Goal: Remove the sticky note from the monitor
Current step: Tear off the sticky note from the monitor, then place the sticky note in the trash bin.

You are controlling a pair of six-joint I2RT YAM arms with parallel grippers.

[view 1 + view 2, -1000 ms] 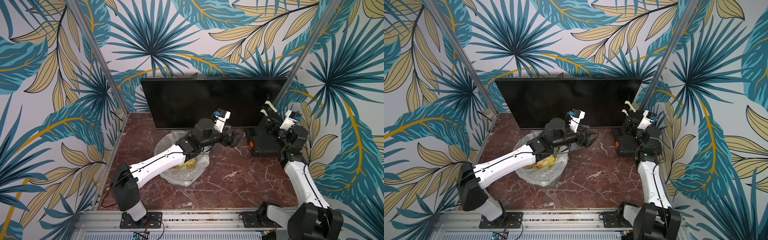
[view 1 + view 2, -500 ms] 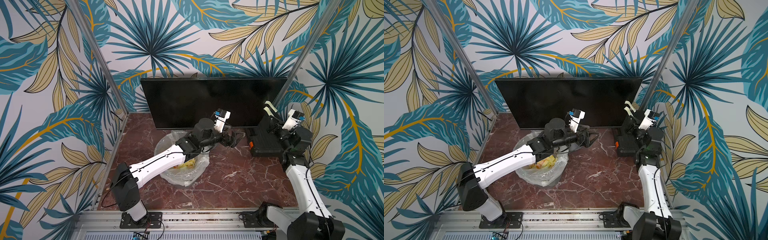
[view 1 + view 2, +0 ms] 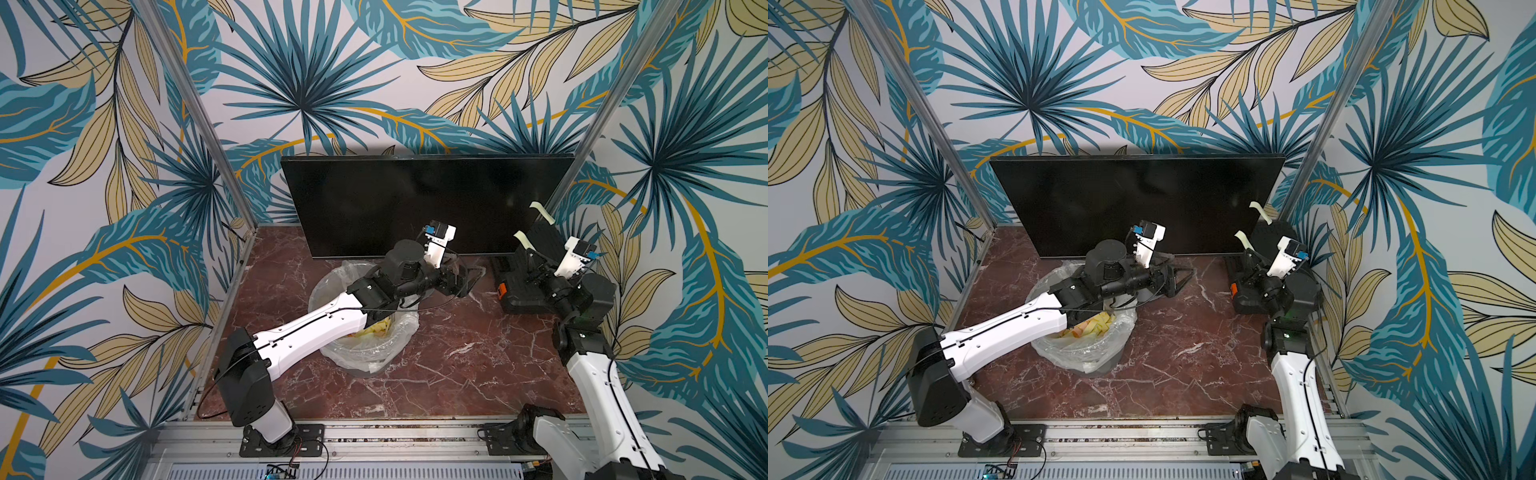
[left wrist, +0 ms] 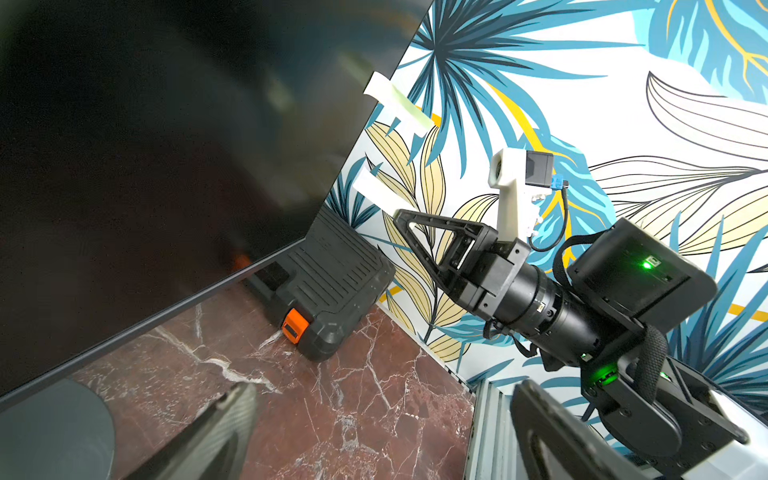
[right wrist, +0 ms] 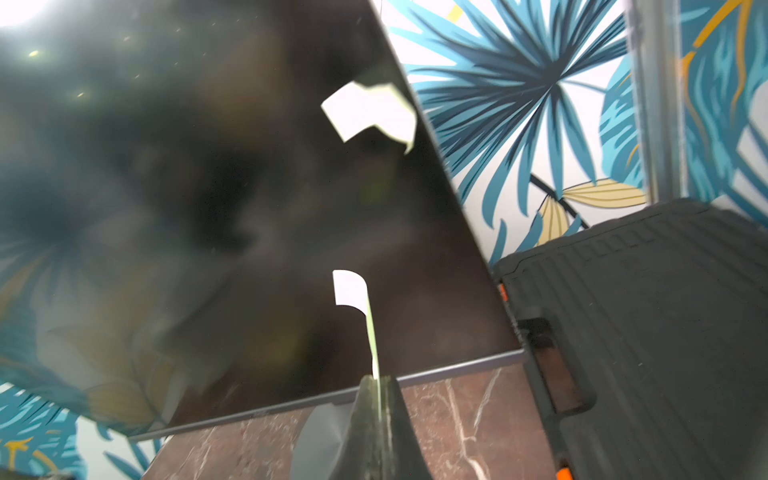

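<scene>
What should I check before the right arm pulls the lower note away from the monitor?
1. Grip: right gripper shut on lower note: ok.
2. Release: lower note free of monitor: cannot tell.
3. Spare arm: left gripper open, apart from that note: ok.
4. Way to bin: not ok, left arm lies over it.
5. Job done: not ok, upper note still stuck on monitor.
</scene>
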